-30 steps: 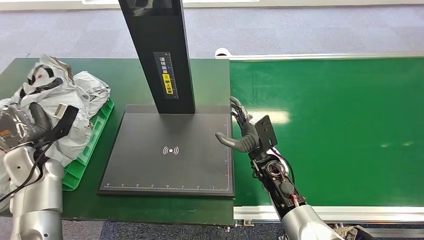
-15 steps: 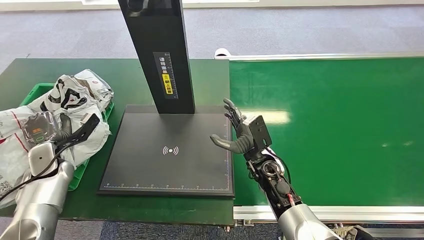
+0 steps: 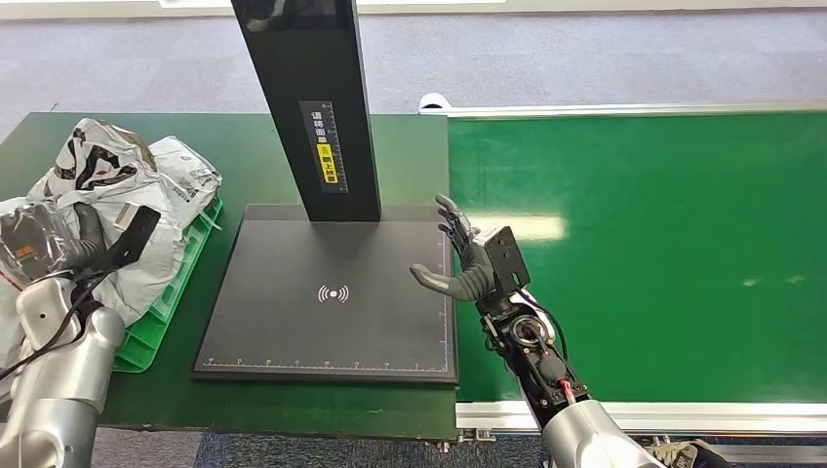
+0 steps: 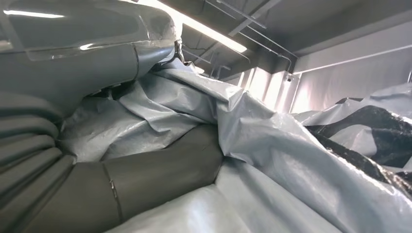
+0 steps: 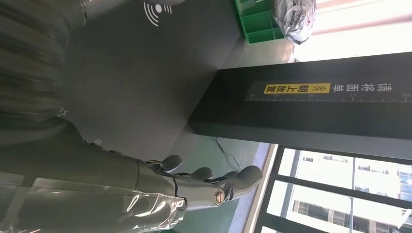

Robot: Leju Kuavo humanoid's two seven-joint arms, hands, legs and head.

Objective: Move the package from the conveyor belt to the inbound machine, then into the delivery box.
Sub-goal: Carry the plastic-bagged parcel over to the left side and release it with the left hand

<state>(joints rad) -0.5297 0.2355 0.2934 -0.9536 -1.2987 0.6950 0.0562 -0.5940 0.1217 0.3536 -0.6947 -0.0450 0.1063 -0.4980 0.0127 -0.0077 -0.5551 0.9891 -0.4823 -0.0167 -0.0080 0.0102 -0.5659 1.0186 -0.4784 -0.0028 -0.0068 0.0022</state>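
Note:
A crumpled grey and white plastic package (image 3: 109,175) lies over the green delivery box (image 3: 168,300) at the left of the table. My left hand (image 3: 90,244) grips the package from the near side; in the left wrist view its thumb (image 4: 160,167) presses into the grey plastic (image 4: 282,150). My right hand (image 3: 468,261) hovers open, fingers spread, at the right edge of the inbound machine's black platform (image 3: 332,322), beside the empty green conveyor belt (image 3: 644,253). The right wrist view has the spread fingers (image 5: 214,187) over the platform (image 5: 145,58).
The machine's black column (image 3: 314,107) rises from the back of the platform, with a yellow label on it. A second package (image 3: 190,175) lies in the box behind the held one. The belt's metal rim (image 3: 683,417) runs along the near edge.
My left hand has swung the package about over the box, dropping it left and then lifting it back. My right hand has shifted slightly left toward the platform and now holds still.

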